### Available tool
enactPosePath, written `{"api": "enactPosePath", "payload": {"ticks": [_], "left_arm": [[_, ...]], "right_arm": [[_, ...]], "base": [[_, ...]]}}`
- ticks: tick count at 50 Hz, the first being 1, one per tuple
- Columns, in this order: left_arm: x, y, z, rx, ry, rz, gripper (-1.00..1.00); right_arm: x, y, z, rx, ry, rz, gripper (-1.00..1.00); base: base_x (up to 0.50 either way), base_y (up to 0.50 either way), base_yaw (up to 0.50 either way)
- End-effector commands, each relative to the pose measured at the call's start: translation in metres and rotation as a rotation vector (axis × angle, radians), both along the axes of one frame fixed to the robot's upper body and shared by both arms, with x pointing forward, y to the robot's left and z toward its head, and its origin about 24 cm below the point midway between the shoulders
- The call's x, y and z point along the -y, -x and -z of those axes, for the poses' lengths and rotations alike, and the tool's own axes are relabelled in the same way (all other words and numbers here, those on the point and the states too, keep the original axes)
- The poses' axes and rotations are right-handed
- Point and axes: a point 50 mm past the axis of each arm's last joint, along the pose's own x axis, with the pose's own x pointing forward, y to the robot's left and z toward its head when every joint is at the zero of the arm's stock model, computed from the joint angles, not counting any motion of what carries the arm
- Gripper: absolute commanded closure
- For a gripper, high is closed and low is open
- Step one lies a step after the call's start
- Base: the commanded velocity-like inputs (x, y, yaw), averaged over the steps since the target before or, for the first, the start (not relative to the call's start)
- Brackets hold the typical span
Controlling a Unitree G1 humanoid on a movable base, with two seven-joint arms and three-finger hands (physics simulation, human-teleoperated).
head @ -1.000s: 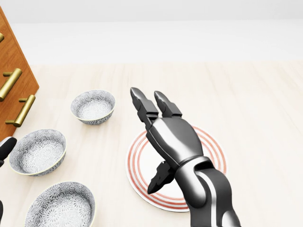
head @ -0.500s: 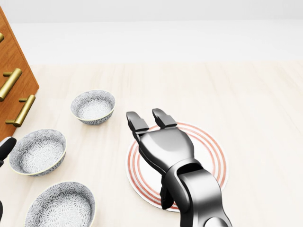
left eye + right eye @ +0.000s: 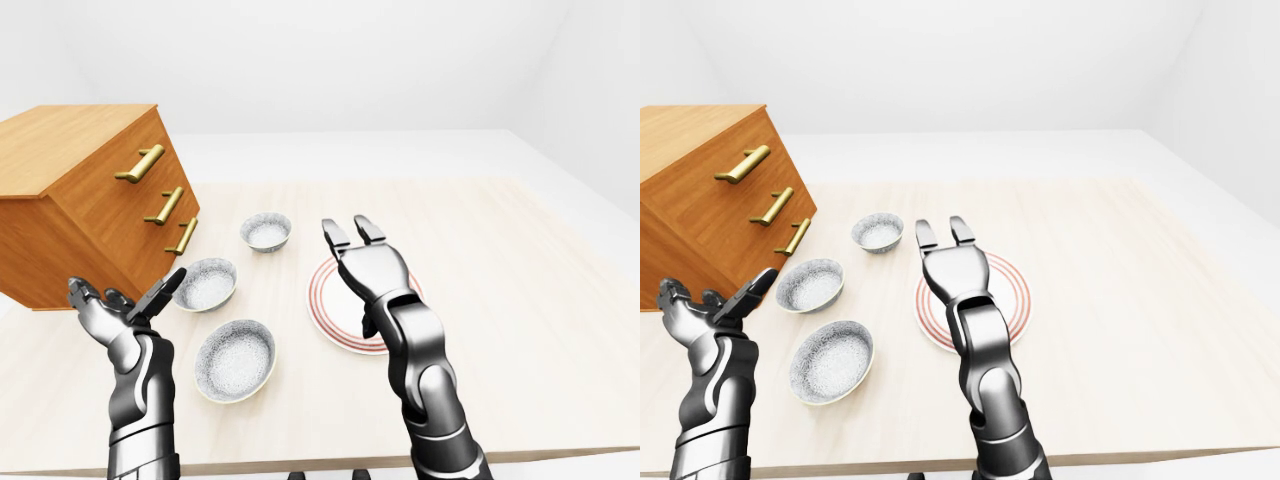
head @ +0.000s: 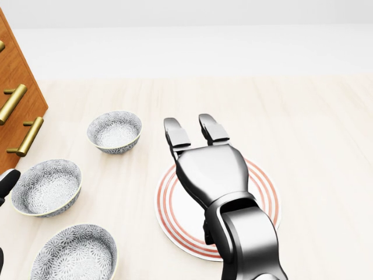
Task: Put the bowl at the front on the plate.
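Note:
Three patterned grey bowls lie in a slanting row left of the plate: one at the bottom (image 4: 74, 255), one in the middle (image 4: 46, 186) and one at the top (image 4: 115, 131). The white plate (image 4: 263, 188) with red rings lies to their right. My right hand (image 4: 190, 129) hovers over the plate, open and empty, its fingers pointing toward the view's top. In the left-eye view my left hand (image 3: 125, 296) is raised at the lower left, open and empty, just left of the middle bowl (image 3: 205, 284).
A wooden drawer chest (image 3: 90, 200) with brass handles stands tilted at the left, close to the middle bowl. The pale wooden table (image 3: 520, 300) stretches to the right of the plate.
My right hand drew back toward the view's bottom half a second ago, then stretched up and slightly right again over the plate. Bowls, plate and left hand have not moved.

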Motion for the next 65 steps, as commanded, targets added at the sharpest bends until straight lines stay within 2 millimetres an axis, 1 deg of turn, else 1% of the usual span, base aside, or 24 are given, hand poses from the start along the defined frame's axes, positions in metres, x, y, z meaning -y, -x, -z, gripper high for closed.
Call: {"api": "enactPosePath", "payload": {"ticks": [1, 9, 12, 14, 19, 24, 30, 32, 40, 46, 49, 54, 60, 61, 62, 65], "left_arm": [[0.0, 0.0, 0.0, 0.0, 0.0, 0.0, -1.0], [0.0, 0.0, 0.0, -0.001, 0.0, 0.0, -1.0], [0.0, 0.0, 0.0, -0.001, 0.0, 0.001, -1.0], [0.0, 0.0, 0.0, -0.002, 0.001, 0.0, -1.0], [0.0, -0.001, 0.001, -0.003, 0.002, -0.001, -1.0], [0.0, 0.0, -0.001, 0.001, 0.003, 0.003, -1.0], [0.0, 0.0, 0.0, 0.001, 0.004, 0.0, -1.0], [0.0, 0.0, 0.0, 0.001, 0.005, 0.0, -1.0], [-0.001, 0.0, 0.0, 0.001, 0.005, 0.0, -1.0], [0.0, 0.0, 0.0, 0.0, 0.005, 0.0, -1.0], [-0.001, -0.001, 0.001, -0.001, 0.005, -0.001, -1.0], [-0.001, 0.0, 0.0, -0.001, 0.003, 0.0, -1.0], [0.0, 0.0, 0.0, -0.001, 0.002, 0.0, -1.0], [0.0, 0.0, -0.001, 0.0, 0.001, 0.001, -1.0], [0.0, 0.0, -0.001, 0.0, 0.002, 0.001, -1.0], [-0.001, 0.0, 0.0, 0.0, 0.002, 0.0, -1.0]], "right_arm": [[0.001, 0.001, -0.003, 0.015, 0.004, 0.012, -1.0], [0.0, -0.001, -0.003, 0.011, 0.002, 0.007, -1.0], [-0.004, -0.001, 0.002, -0.009, 0.007, -0.007, -1.0], [-0.009, -0.002, 0.004, -0.02, 0.012, -0.021, -1.0], [-0.02, -0.003, 0.001, -0.012, 0.031, -0.041, -1.0], [-0.036, -0.005, 0.004, -0.038, 0.035, -0.085, -1.0], [-0.046, -0.004, 0.003, -0.038, 0.037, -0.108, -1.0], [-0.051, -0.002, 0.011, -0.071, 0.047, -0.124, -1.0], [-0.067, 0.001, 0.025, -0.144, 0.041, -0.195, -1.0], [-0.073, -0.001, 0.018, -0.121, 0.053, -0.208, -1.0], [-0.077, -0.002, 0.021, -0.132, 0.067, -0.219, -1.0], [-0.081, 0.001, 0.03, -0.171, 0.07, -0.239, -1.0], [-0.085, 0.011, 0.025, -0.143, 0.057, -0.26, -1.0], [-0.085, 0.01, 0.026, -0.126, 0.11, -0.239, -1.0], [-0.086, 0.01, 0.029, -0.156, 0.076, -0.263, -1.0], [-0.092, 0.015, 0.035, -0.186, 0.065, -0.282, -1.0]], "base": [[0.0, 0.0, 0.0], [0.0, 0.0, 0.0], [0.0, 0.0, 0.0], [0.0, 0.0, 0.0], [0.0, 0.0, 0.0], [0.0, 0.0, 0.0], [0.0, 0.0, 0.0], [0.0, 0.0, 0.0], [0.0, 0.0, 0.0], [0.0, 0.0, 0.0], [0.0, 0.0, 0.0], [0.0, 0.0, 0.0], [0.0, 0.0, 0.0], [0.0, 0.0, 0.0], [0.0, 0.0, 0.0], [0.0, 0.0, 0.0]]}}
